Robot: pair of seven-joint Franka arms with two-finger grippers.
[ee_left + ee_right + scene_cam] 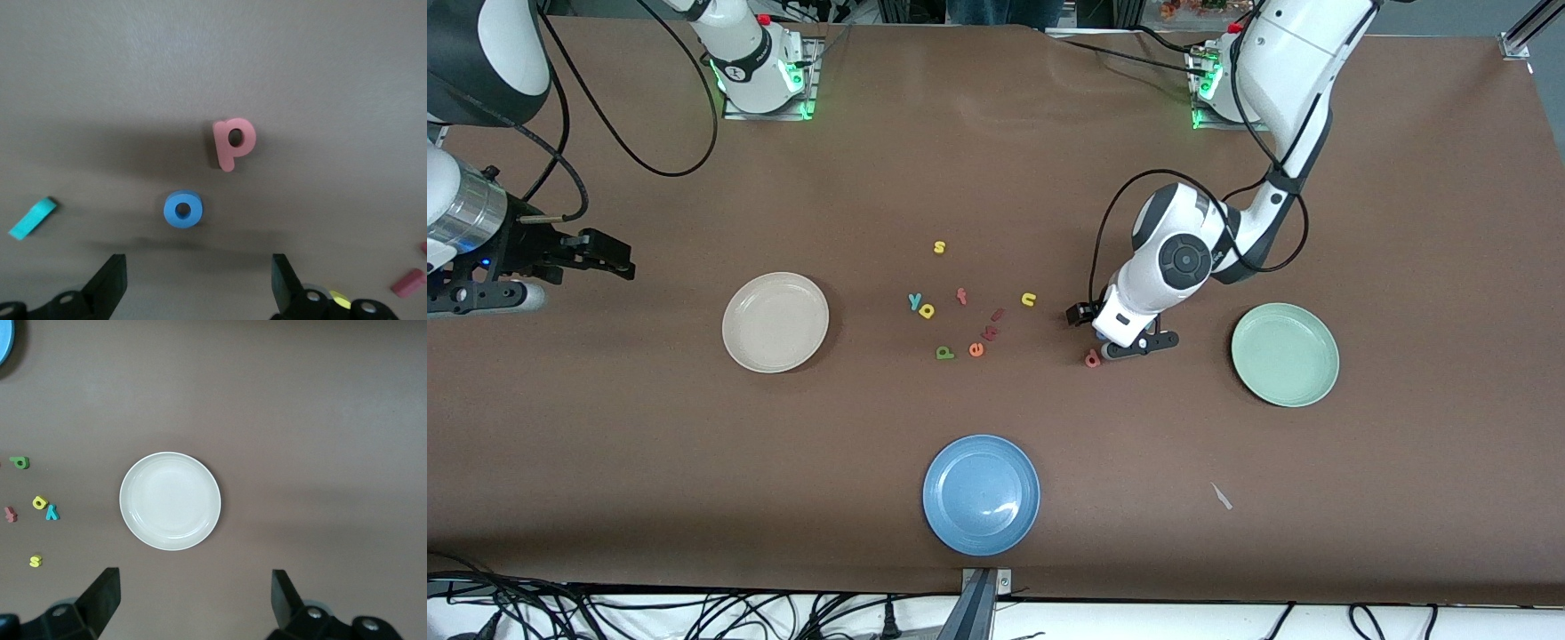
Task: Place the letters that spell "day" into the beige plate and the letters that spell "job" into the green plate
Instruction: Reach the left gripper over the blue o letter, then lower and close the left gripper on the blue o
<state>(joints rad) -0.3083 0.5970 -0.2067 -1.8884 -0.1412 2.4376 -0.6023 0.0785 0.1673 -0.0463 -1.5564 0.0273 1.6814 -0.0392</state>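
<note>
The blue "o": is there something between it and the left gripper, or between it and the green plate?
Nothing visible. In the left wrist view the blue "o" lies on bare table, just ahead of the open left gripper, with the pink "b" beside it. Only bare table shows between these letters and the green plate.

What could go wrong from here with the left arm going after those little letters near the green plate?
1. The blue "o" and pink "b" lie close together under the open left gripper; closing on one may nudge the other.
2. The teal "j" lies flat and thin on the table, so the fingers may slide over it.
3. Both plates, the green plate and beige plate, are empty; the right gripper waits open off to the side of the beige one.
</note>
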